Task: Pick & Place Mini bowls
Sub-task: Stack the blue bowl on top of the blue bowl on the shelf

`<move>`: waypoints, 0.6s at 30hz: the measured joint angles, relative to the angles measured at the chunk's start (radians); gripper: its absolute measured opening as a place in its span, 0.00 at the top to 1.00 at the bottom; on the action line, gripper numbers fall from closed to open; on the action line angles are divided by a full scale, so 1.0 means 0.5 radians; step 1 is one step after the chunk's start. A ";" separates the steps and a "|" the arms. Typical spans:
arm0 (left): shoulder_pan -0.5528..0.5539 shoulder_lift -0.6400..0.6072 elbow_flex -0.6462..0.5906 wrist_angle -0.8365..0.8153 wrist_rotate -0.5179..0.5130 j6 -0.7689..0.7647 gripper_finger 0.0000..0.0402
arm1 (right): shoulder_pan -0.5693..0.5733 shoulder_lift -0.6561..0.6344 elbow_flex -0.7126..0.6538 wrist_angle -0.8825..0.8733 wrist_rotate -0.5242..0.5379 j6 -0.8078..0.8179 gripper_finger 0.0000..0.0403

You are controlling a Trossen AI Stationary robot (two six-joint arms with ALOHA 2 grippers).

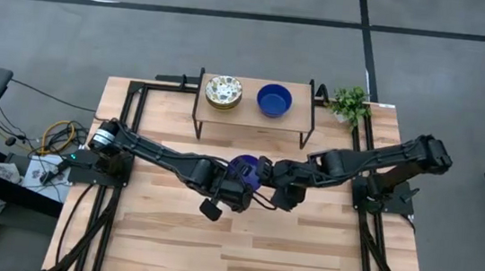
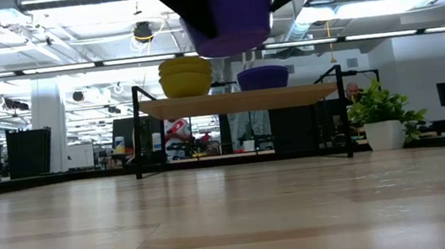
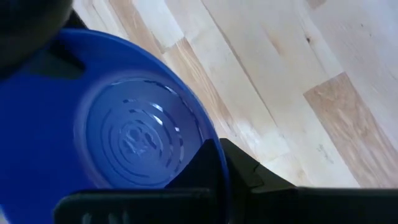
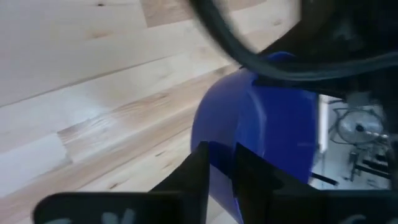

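A glossy cobalt blue mini bowl (image 1: 244,166) hangs in the air over the middle of the table, high in the low view (image 2: 231,17). My left gripper (image 1: 235,187) comes at it from the table's left and my right gripper (image 1: 275,182) from the right; the left is shut on it, the right still closing. On the raised wooden shelf (image 1: 253,119) at the far edge stand stacked cream floral bowls (image 1: 224,91) and another blue bowl (image 1: 274,100), resting on their bases. My left gripper (image 3: 225,157) pinches the blue bowl's rim (image 3: 208,127), one finger inside the hollow (image 3: 208,168) and one outside (image 3: 252,177). The bowl is lifted clear of the table. My right gripper (image 4: 222,163) is closing on the bowl's rim on the opposite side, next to the outer wall (image 4: 217,124), one finger (image 4: 198,171) on each side of the edge.
The shelf (image 2: 237,101) stands on thin black legs along the far edge. A small potted plant (image 1: 350,103) sits at the far right corner (image 2: 383,117). Bare wooden tabletop (image 1: 239,252) lies below and nearer than the grippers. Black frame rails run along both sides.
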 joint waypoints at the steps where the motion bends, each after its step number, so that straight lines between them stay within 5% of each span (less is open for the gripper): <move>1: 0.000 0.001 0.000 0.011 -0.001 0.000 0.99 | -0.001 0.004 0.000 -0.018 -0.005 0.002 0.88; 18: 0.001 0.003 -0.002 0.037 -0.013 -0.009 0.99 | -0.013 0.036 -0.002 -0.064 0.028 0.112 0.99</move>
